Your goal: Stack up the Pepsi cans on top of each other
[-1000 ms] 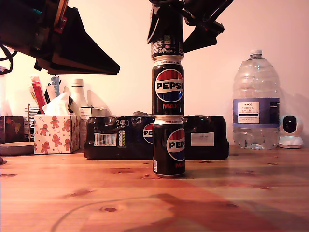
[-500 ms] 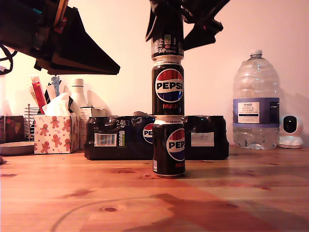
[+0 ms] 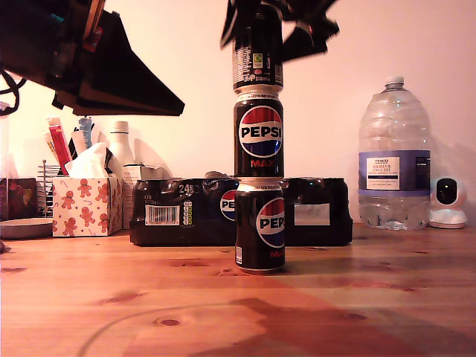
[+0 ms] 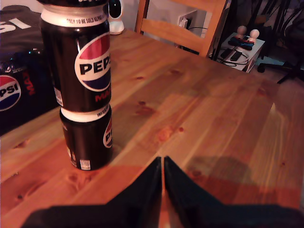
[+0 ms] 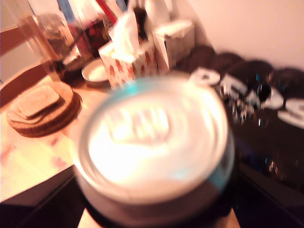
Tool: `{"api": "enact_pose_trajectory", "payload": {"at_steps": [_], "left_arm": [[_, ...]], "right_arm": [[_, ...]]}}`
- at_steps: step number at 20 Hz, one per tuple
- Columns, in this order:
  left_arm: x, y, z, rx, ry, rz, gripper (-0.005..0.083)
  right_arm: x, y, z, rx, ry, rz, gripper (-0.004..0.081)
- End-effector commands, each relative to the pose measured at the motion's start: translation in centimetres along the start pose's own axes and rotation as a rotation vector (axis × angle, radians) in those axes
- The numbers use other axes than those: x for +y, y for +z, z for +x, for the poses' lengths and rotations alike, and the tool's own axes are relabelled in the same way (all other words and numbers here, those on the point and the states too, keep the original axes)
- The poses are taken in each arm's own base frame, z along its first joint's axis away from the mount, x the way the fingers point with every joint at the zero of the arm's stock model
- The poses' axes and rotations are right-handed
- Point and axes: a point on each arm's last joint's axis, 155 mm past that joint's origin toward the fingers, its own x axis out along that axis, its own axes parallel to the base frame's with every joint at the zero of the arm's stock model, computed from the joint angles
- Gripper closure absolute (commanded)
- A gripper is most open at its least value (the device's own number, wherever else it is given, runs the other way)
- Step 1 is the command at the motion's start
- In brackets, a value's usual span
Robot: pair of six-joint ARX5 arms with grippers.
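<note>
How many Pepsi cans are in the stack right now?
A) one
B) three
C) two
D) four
B: a bottom can stands on the table, a middle can sits on it, and a top can rests on that, directly under my second gripper.

Three black Pepsi Max cans stand upright in one column on the wooden counter (image 3: 89, 297), toward the middle of the exterior view. The bottom can (image 3: 259, 225) sits on the wood, its globe logo turned partly toward the exterior view's right. The middle can (image 3: 259, 131) rests squarely on its silver rim, logo facing front. The top can (image 3: 257, 58) sits on the middle one, showing white small print; its upper part is dark and hard to make out.
</note>
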Motion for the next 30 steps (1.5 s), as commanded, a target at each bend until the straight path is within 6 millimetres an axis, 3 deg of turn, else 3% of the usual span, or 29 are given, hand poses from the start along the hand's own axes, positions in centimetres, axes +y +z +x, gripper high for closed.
{"api": "enact_pose_trajectory", "payload": {"at_steps": [1,19,24,26,30], "left_arm": [[-0.2,-0.3,-0.1,0.005,-0.003,0.016,0.0769],[-0.2,-0.2,-0.1,0.001,-0.003,0.018,0.0769],[-0.2,0.3,-0.1,-0.018,-0.003,0.027,0.0769],[-0.2,0.8,-0.1,-0.036,-0.004,0.036,0.0769],[-0.4,3.6,-0.3,-0.089,-0.005,0.061,0.0769]], "right_arm": [[0.6,1.0,0.2,-0.018,0.016,-0.009,0.0024],[1.6,7.5,-2.8,-0.116,0.024,-0.051,0.0024],[1.8,9.6,-4.5,-0.126,0.023,-0.053,0.0059],[1.7,9.9,-5.1,-0.113,0.013,-0.050,0.0155],[1.7,8.9,-5.5,-0.053,0.011,-0.043,0.0620]]}}
